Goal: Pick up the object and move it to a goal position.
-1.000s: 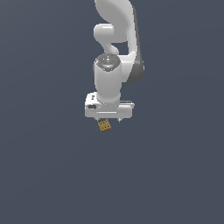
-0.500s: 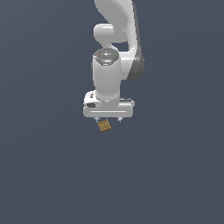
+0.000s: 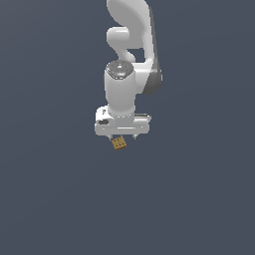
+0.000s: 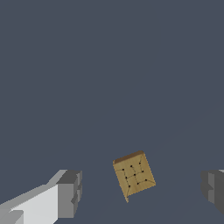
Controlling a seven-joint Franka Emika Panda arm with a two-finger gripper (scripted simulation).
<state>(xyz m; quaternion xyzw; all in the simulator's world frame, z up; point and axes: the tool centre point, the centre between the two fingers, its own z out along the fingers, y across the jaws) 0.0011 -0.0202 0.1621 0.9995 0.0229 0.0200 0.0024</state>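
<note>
While the fingers [image 4: 141, 192] are standing wide apart, the block [image 4: 134, 175] is lying between them, touching neither. In the exterior view the hand is leaving the fingertips and the block's [image 3: 118, 143] top edge uncovered.

Exterior view distant, facing the arm [image 3: 130, 64], wrist view close, looking past end effector [image 4: 140, 190], both showing block [image 3: 118, 143].

The block [image 3: 118, 143] sits just below the gripper [image 3: 122, 137]. In the wrist view it lies between the spread fingers [image 4: 69, 194], touching neither.
</note>
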